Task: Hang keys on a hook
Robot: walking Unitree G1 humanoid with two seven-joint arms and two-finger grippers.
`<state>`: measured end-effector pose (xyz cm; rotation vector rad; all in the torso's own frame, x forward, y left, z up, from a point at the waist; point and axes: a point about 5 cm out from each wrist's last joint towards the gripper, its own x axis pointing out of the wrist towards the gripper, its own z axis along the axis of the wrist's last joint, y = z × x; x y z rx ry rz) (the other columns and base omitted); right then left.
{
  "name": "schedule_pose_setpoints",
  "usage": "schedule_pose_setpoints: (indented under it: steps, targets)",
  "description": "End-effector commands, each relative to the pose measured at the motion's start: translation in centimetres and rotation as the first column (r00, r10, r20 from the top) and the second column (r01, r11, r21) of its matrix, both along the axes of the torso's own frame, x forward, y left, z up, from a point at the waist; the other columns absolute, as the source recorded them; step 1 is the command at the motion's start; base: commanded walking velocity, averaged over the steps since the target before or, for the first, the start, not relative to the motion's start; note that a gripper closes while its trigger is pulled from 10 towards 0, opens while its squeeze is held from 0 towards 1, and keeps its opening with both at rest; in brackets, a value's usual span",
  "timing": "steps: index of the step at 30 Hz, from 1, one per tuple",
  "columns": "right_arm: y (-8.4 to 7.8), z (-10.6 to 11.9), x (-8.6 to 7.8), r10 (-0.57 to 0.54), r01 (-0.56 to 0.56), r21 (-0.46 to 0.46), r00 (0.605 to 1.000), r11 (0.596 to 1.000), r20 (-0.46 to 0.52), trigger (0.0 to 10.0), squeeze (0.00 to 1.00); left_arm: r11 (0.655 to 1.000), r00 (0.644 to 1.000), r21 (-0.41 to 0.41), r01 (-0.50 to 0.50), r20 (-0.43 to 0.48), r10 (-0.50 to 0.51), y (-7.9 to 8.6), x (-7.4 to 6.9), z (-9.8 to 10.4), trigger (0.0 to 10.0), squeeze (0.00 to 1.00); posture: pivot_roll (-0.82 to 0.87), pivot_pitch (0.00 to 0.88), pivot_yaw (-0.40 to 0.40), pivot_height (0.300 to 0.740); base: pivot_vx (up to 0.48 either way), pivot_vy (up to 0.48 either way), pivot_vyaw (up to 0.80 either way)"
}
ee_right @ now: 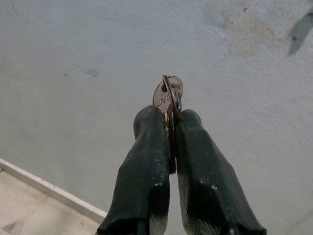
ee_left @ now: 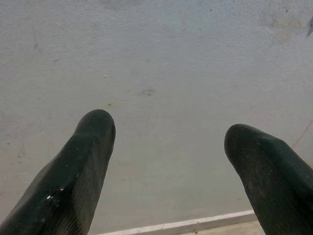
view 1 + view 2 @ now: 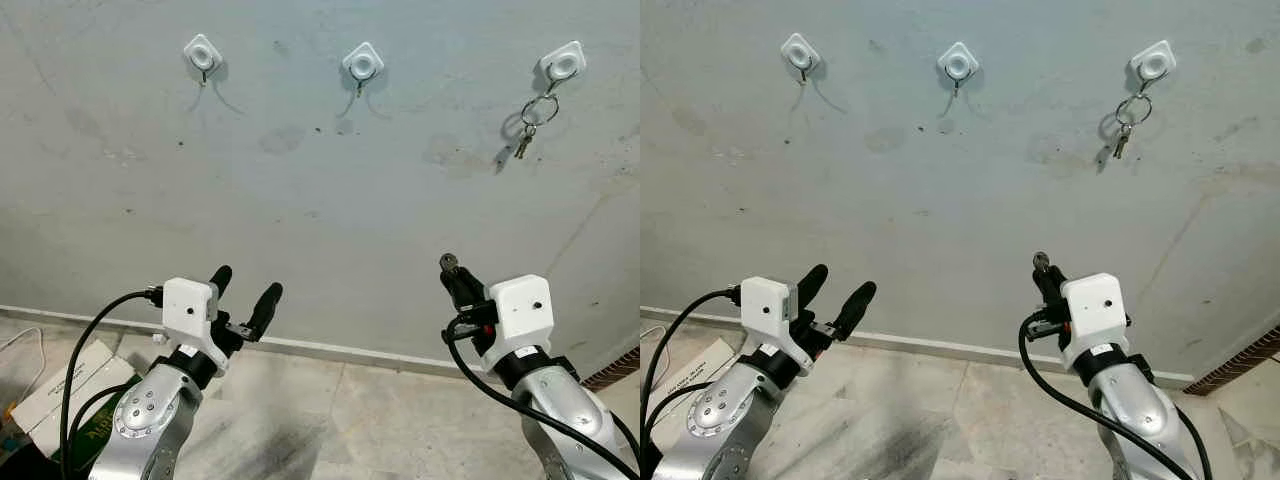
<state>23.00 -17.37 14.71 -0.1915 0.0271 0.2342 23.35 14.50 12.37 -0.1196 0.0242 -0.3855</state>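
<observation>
Three white hooks sit high on the grey wall: a left hook (image 3: pixel 202 53), a middle hook (image 3: pixel 362 65) and a right hook (image 3: pixel 563 65). A set of keys (image 3: pixel 534 118) hangs on a ring from the right hook. My right gripper (image 3: pixel 451 267) is raised low before the wall, below and left of the right hook, shut on a silver key (image 1: pixel 167 94) with its ring, which sticks out past the fingertips. My left gripper (image 3: pixel 243 284) is raised at the lower left, open, with nothing between its fingers (image 2: pixel 83 166).
A white skirting strip (image 3: pixel 330 349) runs along the foot of the wall above a tiled floor. A cardboard box (image 3: pixel 60 388) lies on the floor at the lower left. Brickwork (image 3: pixel 615 368) shows at the far right.
</observation>
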Motion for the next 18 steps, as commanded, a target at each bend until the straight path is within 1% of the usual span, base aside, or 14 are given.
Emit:
schedule_pose_setpoints:
  steps: [1, 18]
  targets:
    - [0.32, 0.56, -0.05, 0.014, -0.014, 0.001, 1.0, 1.0, 0.017, 10.0, 0.0, 1.0, 1.0, 0.007, 0.012, 0.012, -0.012, -0.02, -0.11, 0.37, 10.0, 0.0, -0.05, 0.089, 0.051, 0.74, 0.247, 0.0, 0.0]
    - [0.65, 0.4, 0.04, 0.022, -0.022, 0.004, 1.0, 1.0, 0.007, 10.0, 0.0, 1.0, 1.0, 0.009, 0.022, 0.003, -0.022, -0.14, -0.09, 0.18, 10.0, 0.0, -0.05, 0.087, 0.052, 0.74, 0.282, 0.0, 0.0]
